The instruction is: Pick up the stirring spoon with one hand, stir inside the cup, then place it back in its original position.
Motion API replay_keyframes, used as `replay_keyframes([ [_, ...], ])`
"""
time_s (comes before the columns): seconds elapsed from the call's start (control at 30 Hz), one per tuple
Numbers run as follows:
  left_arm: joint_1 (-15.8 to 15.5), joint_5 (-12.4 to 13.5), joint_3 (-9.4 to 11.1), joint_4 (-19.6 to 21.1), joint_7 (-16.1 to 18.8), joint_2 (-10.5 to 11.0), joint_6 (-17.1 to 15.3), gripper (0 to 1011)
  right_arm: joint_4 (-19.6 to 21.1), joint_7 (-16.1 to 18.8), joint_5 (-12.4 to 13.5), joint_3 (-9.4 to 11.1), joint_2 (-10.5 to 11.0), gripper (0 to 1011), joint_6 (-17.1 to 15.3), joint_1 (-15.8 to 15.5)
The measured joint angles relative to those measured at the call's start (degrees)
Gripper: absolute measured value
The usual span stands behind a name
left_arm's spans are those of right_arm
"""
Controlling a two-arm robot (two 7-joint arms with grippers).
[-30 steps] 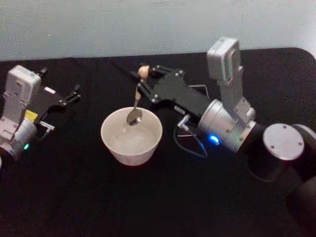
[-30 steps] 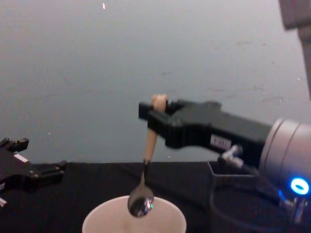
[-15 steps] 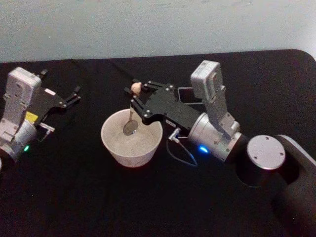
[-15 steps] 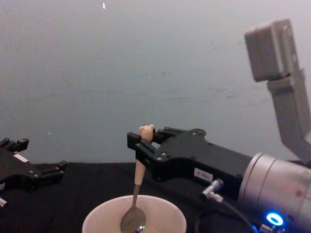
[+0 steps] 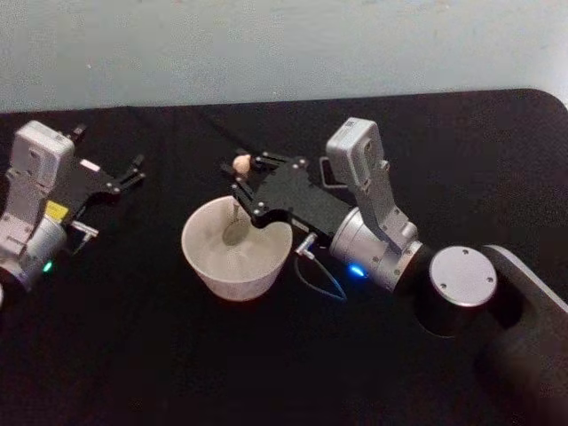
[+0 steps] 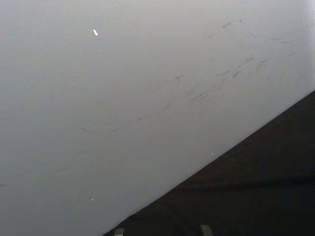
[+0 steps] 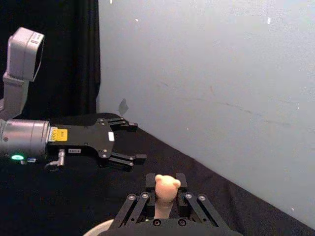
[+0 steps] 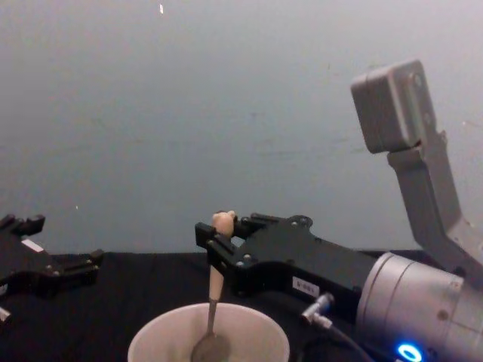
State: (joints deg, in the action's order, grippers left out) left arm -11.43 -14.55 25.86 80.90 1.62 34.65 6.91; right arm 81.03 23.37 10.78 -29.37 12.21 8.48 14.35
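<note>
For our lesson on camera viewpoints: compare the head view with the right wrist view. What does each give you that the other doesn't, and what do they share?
Head view: the whole cream cup from above, with the stirring spoon dipping its metal bowl inside it, and the right arm reaching over from the right.
Right wrist view: the spoon's bear-head knob seen close, standing up between the right gripper jaws.
Both: the right gripper shut on the spoon's handle, and the left gripper parked apart on the left, jaws open.
</note>
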Motion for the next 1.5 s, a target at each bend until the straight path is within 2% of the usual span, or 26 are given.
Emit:
replay_keyframes([
  [0.37, 0.00, 0.00, 0.00, 0.00, 0.00, 0.00, 0.00, 1001, 0.96, 0.22, 0.24, 1.39, 0.52, 230, -0.31, -0.48],
  [0.67, 0.00, 0.00, 0.00, 0.00, 0.00, 0.00, 0.00, 1001, 4.80, 1.77, 2.17, 2.67, 3.25, 230, -1.00, -3.07],
  [0.9, 0.00, 0.00, 0.00, 0.00, 0.00, 0.00, 0.00, 1001, 7.79, 2.84, 3.43, 2.86, 5.24, 230, -1.63, -5.32],
  [1.23, 0.00, 0.00, 0.00, 0.00, 0.00, 0.00, 0.00, 1001, 10.92, 4.42, 4.51, 1.32, 6.71, 230, -1.89, -7.14],
  [1.33, 0.00, 0.00, 0.00, 0.00, 0.00, 0.00, 0.00, 1001, 10.98, 4.47, 4.36, 0.59, 6.59, 230, -1.86, -7.10],
  [1.5, 0.00, 0.00, 0.00, 0.00, 0.00, 0.00, 0.00, 1001, 9.56, 3.60, 3.35, -0.58, 5.23, 230, -1.84, -6.05],
])
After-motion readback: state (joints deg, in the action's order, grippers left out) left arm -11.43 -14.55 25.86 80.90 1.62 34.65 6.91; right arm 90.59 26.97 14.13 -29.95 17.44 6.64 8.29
